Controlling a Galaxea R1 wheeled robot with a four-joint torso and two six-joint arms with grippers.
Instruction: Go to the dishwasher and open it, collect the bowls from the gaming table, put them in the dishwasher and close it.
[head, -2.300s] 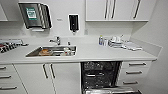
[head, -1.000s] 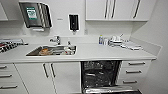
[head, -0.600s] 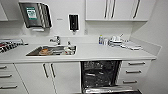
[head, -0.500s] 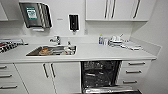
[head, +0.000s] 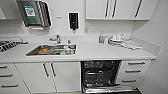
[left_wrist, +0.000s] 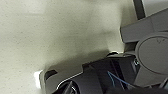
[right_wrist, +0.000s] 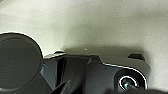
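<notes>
Standing open under counter (head: 100, 53), dishwasher (head: 100, 75) w/ door down; hands' state: can't tell.

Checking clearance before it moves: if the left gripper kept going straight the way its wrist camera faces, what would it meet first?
Probably the pale speckled floor, which lies beyond the robot's own dark parts in the left wrist view. Depth is unclear.

Ahead of me a white countertop (head: 95, 53) holds a steel sink (head: 52, 49) with items inside, behind it a faucet (head: 57, 39). A paper towel dispenser (head: 33, 12) and a black soap dispenser (head: 73, 21) hang on the wall; bottles (head: 101, 39) stand near the corner.
</notes>
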